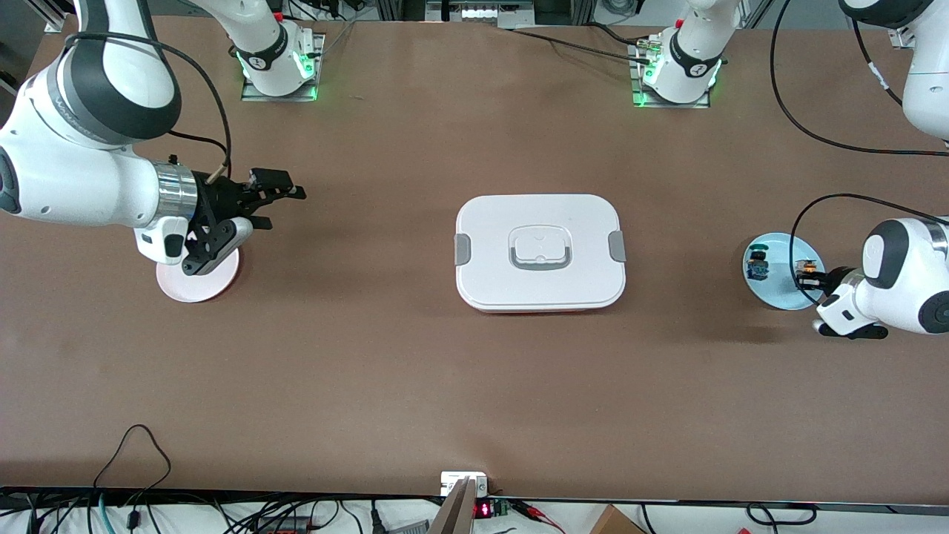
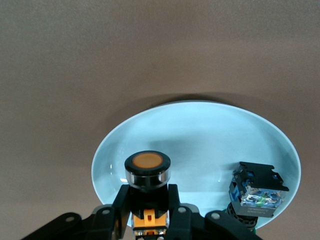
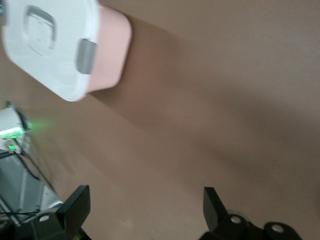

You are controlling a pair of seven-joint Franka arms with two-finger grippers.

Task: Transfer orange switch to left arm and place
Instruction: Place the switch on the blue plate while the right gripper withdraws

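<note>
Orange switch (image 2: 147, 172) clamped in left gripper (image 2: 148, 210) over blue plate (image 2: 200, 135); right gripper (image 3: 145, 205) agape, box (image 1: 540, 251) between.

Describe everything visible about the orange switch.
The orange switch is a small push-button: a round orange cap set in a shiny silver ring on a black barrel, with an orange body part below. It stands with its cap facing out of the left gripper, whose black fingers clamp the barrel from both sides. It is over the light blue plate at the left arm's end of the table; whether it touches the plate cannot be told. A second switch with a blue body lies apart on that plate.
</note>
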